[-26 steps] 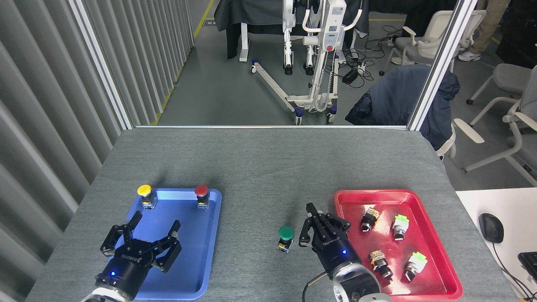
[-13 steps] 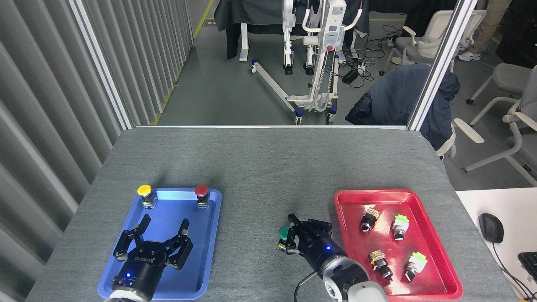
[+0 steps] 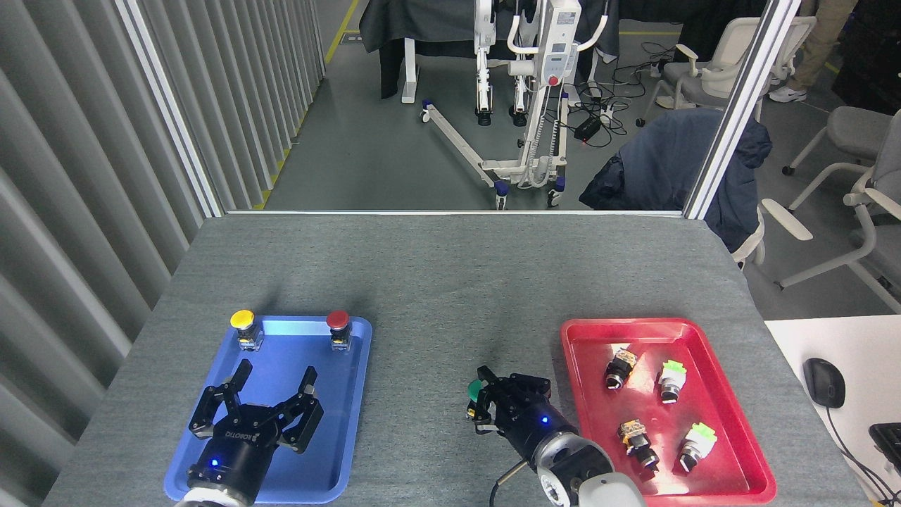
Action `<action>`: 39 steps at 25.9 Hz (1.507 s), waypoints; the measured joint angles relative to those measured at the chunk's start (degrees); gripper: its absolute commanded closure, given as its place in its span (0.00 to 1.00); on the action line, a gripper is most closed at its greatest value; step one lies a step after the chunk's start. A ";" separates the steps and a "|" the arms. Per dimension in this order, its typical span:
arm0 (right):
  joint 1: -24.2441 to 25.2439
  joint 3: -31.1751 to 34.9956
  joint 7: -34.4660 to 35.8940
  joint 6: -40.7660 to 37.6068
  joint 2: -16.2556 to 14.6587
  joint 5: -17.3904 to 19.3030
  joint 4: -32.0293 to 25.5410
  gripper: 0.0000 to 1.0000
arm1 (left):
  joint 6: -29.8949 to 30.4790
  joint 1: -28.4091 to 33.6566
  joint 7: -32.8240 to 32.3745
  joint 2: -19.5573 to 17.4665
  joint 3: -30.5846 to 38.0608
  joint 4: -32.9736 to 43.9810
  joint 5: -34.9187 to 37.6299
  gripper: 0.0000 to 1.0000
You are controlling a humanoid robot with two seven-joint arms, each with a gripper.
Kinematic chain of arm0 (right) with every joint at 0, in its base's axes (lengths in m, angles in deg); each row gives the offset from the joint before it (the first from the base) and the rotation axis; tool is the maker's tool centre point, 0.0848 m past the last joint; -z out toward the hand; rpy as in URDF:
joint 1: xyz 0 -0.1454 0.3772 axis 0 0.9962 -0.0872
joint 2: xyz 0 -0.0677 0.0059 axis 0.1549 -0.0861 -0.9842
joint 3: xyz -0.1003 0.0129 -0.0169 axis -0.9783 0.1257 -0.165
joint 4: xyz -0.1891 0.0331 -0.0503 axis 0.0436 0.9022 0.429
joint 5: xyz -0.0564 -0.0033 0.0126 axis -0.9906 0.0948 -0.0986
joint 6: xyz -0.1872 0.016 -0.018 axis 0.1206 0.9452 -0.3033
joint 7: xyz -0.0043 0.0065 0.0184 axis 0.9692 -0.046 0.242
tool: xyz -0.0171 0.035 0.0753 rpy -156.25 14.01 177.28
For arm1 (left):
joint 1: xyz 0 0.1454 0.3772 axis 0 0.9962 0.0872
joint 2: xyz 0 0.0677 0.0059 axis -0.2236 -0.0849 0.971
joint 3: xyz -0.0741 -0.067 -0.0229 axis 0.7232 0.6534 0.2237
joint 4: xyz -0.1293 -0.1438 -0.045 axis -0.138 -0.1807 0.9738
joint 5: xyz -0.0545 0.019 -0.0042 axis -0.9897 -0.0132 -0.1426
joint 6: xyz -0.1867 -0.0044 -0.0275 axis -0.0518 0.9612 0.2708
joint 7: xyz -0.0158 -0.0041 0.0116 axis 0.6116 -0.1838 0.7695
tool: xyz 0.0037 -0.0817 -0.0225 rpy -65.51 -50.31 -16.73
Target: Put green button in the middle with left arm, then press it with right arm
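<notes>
In the head view, the small push button with the round dark green cap (image 3: 476,389) is standing on the bare grey felt-like tabletop (image 3: 436,282), in the open stretch between the blue plastic tray (image 3: 355,394) and the red plastic tray (image 3: 711,352). Only a sliver of its green cap and a bit of its base are showing, because the right arm's black multi-finger gripper (image 3: 493,398) is lying over it from the right. The fingers (image 3: 486,373) are drawn close together at the cap, touching it, but whether they are clasping the button or only pressing against it I cannot tell. A small blue light is glowing on the gripper body, and the silver-white wrist and a black cable are trailing toward the bottom edge.

The left arm's black gripper with white lettering (image 3: 271,394) is hovering over the blue tray with its fingers spread wide and nothing between them. At the tray's far edge, a yellow-capped push button (image 3: 243,320) and a red-capped push button (image 3: 338,321) are standing upright, well apart from each other. Inside the red tray, four small switch parts are lying scattered, two of them with light green tops (image 3: 672,367).
</notes>
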 measured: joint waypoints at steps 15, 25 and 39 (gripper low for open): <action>0.25 -1.56 0.85 -0.46 0.04 -0.03 3.36 1.00 | 0.04 -0.04 0.01 -0.07 -0.03 1.53 0.00 0.02; 0.13 -0.90 1.93 -0.19 0.38 0.33 5.17 0.56 | 0.04 0.04 0.01 -0.10 -0.01 1.62 0.00 0.02; -0.45 15.39 24.30 4.42 7.39 0.69 -2.77 0.00 | -0.45 0.11 0.01 0.23 0.00 1.51 -0.04 0.02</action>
